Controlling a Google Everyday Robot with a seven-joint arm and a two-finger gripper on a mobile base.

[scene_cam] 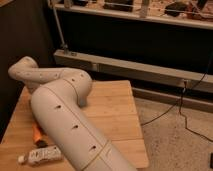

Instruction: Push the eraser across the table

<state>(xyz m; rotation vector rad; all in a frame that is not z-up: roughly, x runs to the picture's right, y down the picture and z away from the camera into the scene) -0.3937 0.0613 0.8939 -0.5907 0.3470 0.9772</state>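
Note:
The small table (115,107) has a light wooden plank top. My pale arm (65,115) rises from the bottom of the view, bends at the elbow (75,82) and reaches left to a curved wrist link (22,70) over the table's left side. The gripper is hidden behind the thick arm link. A white oblong object (42,155) lies at the table's front left corner. A small orange object (37,132) shows just left of the arm. I cannot tell which of them is the eraser.
A dark wall with a metal rail (125,70) runs behind the table. A black cable (175,107) trails over the speckled floor (175,140) to the right. A dark panel (20,45) stands at the left.

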